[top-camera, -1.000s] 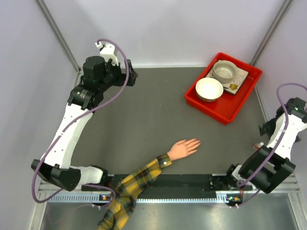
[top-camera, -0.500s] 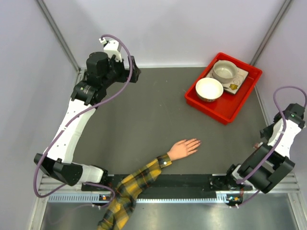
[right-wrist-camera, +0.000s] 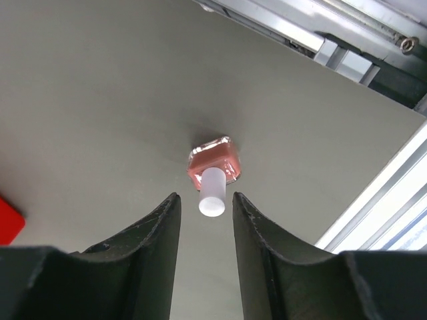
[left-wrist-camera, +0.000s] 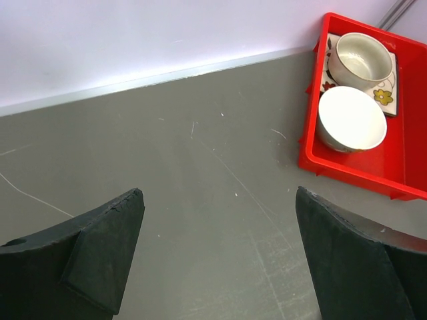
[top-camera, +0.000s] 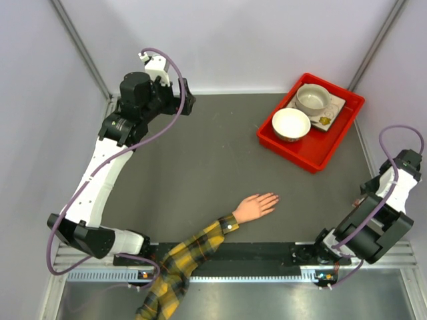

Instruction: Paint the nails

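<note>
Grey table [top-camera: 200,153], near edge: the mannequin hand [top-camera: 255,207] lies flat, its nails [top-camera: 273,198] pointing right. Off right, the right claw [right-wrist-camera: 206,197] has its jaws close beside the polish bottle [right-wrist-camera: 215,162] and its white cap [right-wrist-camera: 212,203]; I cannot tell if they pinch it. A crooked squeeze could tip it. Far back, the left claw [left-wrist-camera: 219,193] gapes wide.

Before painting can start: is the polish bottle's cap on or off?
On. The white cap sits screwed atop the pink polish bottle, which stands upright.

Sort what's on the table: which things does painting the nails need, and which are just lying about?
Needed: hand, its nails, polish bottle, right gripper over the bottle's cap.
Lying about: red tray, white bowl, cup.
</note>
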Tool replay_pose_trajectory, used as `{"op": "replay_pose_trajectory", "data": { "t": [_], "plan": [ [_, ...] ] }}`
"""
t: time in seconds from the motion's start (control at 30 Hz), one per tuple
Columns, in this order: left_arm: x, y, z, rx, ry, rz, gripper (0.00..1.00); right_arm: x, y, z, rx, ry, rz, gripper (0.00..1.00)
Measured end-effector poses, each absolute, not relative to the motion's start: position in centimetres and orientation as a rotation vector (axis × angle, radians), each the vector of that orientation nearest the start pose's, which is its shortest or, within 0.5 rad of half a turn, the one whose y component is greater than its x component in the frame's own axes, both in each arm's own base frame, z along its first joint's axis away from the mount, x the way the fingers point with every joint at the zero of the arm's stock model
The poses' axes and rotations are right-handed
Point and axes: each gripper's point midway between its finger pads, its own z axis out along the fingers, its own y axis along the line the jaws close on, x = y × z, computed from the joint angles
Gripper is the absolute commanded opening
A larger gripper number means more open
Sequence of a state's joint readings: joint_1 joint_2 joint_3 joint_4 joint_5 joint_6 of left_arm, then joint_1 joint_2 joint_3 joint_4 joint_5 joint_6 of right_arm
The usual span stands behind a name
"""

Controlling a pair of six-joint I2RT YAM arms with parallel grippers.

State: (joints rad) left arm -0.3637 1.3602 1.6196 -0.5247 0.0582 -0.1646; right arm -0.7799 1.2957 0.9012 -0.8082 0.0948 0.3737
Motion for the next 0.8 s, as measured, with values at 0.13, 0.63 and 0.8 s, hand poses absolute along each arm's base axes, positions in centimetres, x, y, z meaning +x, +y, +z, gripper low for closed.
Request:
{"op": "replay_pose_trajectory", "data": {
  "t": [0.13,0.63,0.8],
  "plan": [
    [38.2,-16.4,38.9,0.23,1.84,-0.42,0.99,17.7,-17.8,7.8,1.54,2.334,-0.235,0.34],
    [38.3,-16.7,39.2,0.238,1.834,-0.425,0.99,17.6,-17.7,6.8,1.534,2.355,-0.235,0.27],
    [38.2,-16.8,39.1,0.241,1.835,-0.428,0.99,17.4,-17.5,6.4,1.54,2.366,-0.233,0.18]
  ]
}}
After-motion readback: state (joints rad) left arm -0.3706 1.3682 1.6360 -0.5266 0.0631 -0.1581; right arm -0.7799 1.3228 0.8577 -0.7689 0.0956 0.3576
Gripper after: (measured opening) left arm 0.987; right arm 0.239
